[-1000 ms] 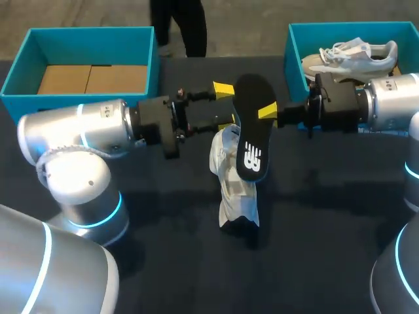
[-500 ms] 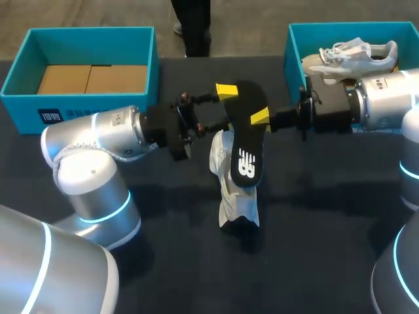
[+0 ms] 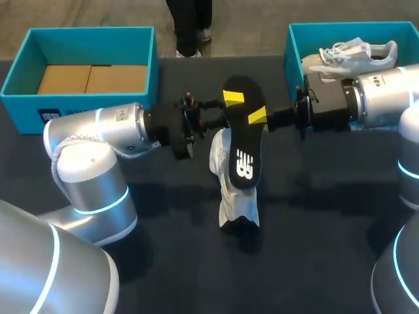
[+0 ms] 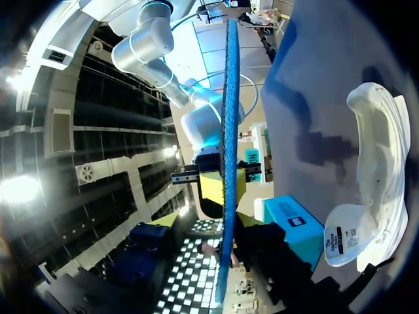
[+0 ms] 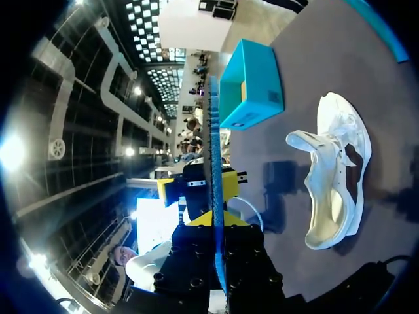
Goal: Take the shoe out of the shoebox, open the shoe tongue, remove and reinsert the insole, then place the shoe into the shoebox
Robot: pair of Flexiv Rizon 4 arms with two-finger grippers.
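A black insole (image 3: 243, 154) with a white logo hangs upright above the table's middle. My right gripper (image 3: 258, 118) is shut on its right edge, a yellow tip lying on the face. From the other side my left gripper (image 3: 230, 108) stands open around the insole's top. One yellow tip is in front of the insole and the other is hidden behind it. The left wrist view has the insole (image 4: 227, 131) edge-on between its fingers, with a gap on one side. Below it the white shoe (image 3: 237, 196) lies on the dark table, also seen as the shoe (image 5: 334, 176).
A teal shoebox (image 3: 19, 104) with a cardboard floor stands at the back left. A second teal shoebox (image 3: 291, 52) at the back right holds another pale shoe (image 3: 357, 52). Both arms stretch across the middle of the table above the shoe.
My left gripper has moved in onto the insole's top and its fingers have narrowed. The right gripper has shifted the insole slightly to the left.
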